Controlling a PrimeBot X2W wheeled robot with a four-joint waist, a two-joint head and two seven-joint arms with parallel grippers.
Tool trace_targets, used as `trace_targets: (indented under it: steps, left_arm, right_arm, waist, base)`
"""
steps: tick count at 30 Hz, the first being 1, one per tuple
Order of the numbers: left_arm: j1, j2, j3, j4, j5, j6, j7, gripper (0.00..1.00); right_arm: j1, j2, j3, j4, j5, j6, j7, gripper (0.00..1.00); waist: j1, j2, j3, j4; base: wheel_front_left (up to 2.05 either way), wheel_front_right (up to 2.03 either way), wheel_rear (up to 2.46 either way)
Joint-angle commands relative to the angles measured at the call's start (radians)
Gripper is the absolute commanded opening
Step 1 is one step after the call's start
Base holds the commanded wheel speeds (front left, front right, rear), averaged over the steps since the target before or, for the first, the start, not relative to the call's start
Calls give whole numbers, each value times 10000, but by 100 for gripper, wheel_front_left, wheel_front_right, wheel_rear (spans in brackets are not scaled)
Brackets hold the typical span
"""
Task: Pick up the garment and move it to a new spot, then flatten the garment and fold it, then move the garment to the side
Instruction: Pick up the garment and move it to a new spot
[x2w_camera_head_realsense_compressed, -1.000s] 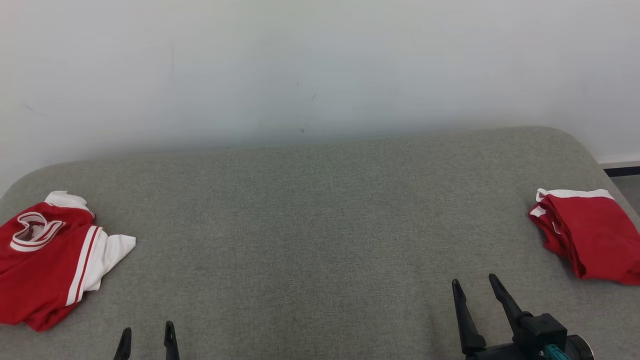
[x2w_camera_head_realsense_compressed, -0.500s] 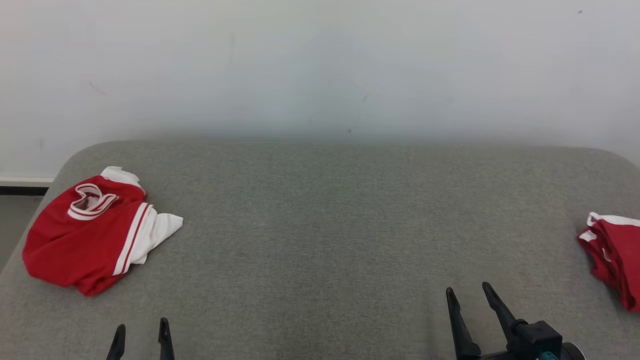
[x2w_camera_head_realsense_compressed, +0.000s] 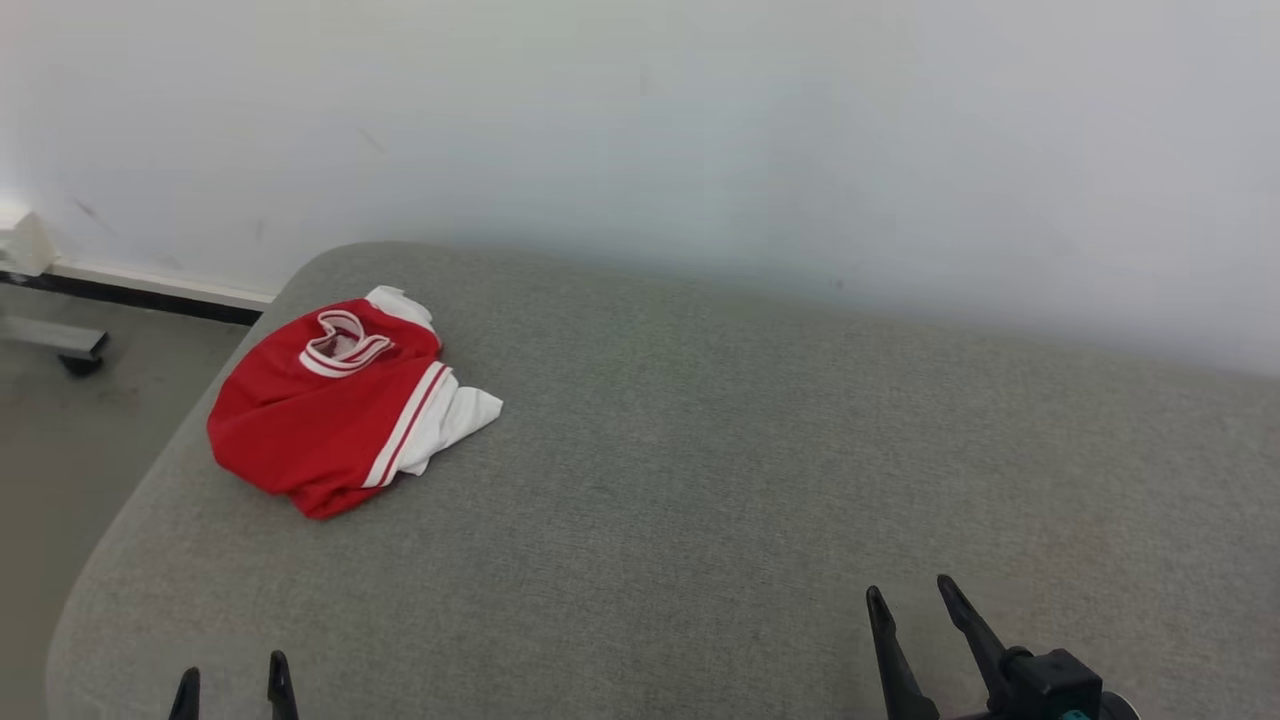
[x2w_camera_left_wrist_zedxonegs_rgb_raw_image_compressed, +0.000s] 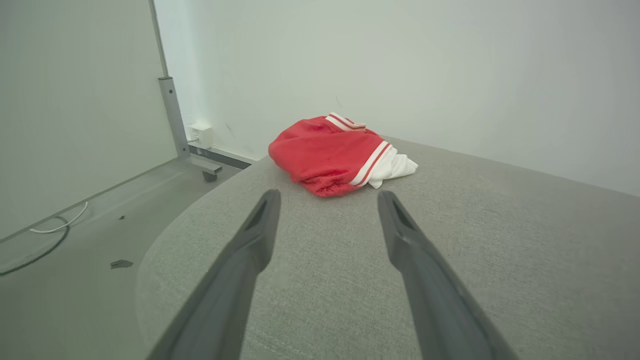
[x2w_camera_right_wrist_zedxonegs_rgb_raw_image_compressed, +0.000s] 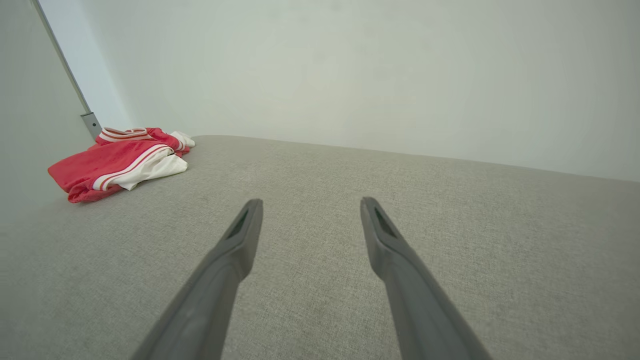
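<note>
A crumpled red-and-white garment (x2w_camera_head_realsense_compressed: 345, 400) lies near the corner of a grey cushion (x2w_camera_head_realsense_compressed: 750, 450), straight ahead of the left claw (x2w_camera_head_realsense_compressed: 232, 680) and well apart from its tips. From the right claw (x2w_camera_head_realsense_compressed: 915, 610), the garment sits far off, ahead and to the left. Both claws are released, fingers spread wide over bare cushion, grasping nothing. A pale wall (x2w_camera_head_realsense_compressed: 700, 130) rises beyond them.

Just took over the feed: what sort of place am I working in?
Probably a bare indoor test room: a grey fabric-covered pad against a plain white wall, a metal partition frame on casters, and one crumpled red-and-white garment.
</note>
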Motion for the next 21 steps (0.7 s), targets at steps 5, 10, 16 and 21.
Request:
trace_targets:
  steps: [5, 10, 16, 21]
  left_arm:
    - [172, 25, 237, -58, 42, 20, -9, 100]
    - [261, 10, 386, -135, 50, 37, -8, 100]
    - [302, -13, 446, -168, 61, 8, -9, 100]
    - [295, -22, 460, -135, 9, -5, -9, 100]
  right_arm:
    - [77, 8, 147, 52, 146, -29, -44, 100]
    - [53, 8, 251, 79, 201, -28, -44, 100]
    - [53, 8, 322, 90, 164, -28, -44, 100]
    - [81, 8, 319, 100, 170, -28, -44, 100]
  waist:
    - [0, 0, -103, 723]
    - [0, 0, -136, 908]
    - [0, 0, -155, 943]
    - [0, 0, -142, 911]
  base:
    - [0, 0, 0]
    - [0, 0, 0]
    - [0, 0, 0]
    - [0, 0, 0]
